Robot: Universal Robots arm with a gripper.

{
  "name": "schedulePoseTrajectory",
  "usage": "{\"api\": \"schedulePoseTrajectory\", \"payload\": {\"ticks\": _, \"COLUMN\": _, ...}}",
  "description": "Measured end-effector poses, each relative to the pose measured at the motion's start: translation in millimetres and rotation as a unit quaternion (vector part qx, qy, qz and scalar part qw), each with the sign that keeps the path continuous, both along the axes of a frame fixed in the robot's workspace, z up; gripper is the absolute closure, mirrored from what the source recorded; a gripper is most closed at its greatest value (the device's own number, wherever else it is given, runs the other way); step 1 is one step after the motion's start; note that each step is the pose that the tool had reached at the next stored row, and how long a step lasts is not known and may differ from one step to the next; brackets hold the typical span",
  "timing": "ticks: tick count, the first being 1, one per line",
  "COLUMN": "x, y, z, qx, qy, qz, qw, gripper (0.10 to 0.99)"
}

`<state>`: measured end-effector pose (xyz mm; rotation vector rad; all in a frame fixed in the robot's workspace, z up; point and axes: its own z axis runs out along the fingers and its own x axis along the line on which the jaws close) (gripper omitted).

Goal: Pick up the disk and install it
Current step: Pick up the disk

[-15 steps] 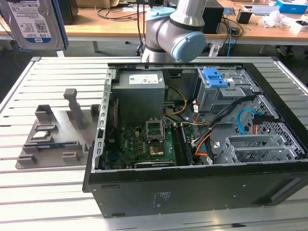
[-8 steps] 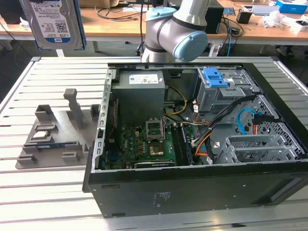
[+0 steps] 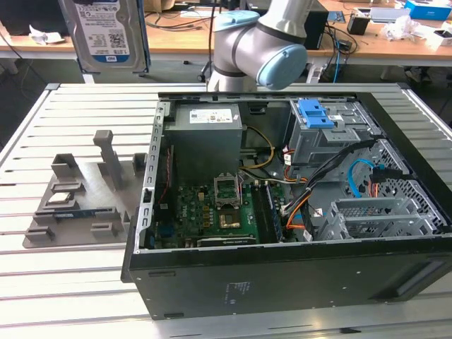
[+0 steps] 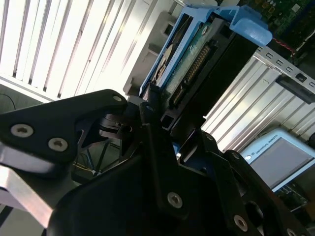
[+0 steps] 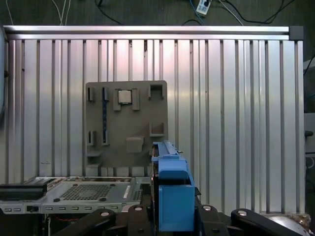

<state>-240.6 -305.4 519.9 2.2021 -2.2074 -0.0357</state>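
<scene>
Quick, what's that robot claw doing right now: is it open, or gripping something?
The gripper is closed on the disk, its fingers clamping the blue carrier bracket.

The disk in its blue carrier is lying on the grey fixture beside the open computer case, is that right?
No. The disk is not lying on the grey fixture: the tool holds it in the air, in its blue carrier, as the second wrist view shows. The fixture itself does sit beside the open computer case.
</scene>
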Motion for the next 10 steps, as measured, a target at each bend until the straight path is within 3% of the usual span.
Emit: {"api": "schedulePoseTrajectory", "payload": {"ticks": 10, "x": 46.9, "y": 0.5, "z": 0.0, "qx": 0.0000, "qy": 0.0000, "qz": 0.000, "qw": 1.0000, "gripper": 0.722}}
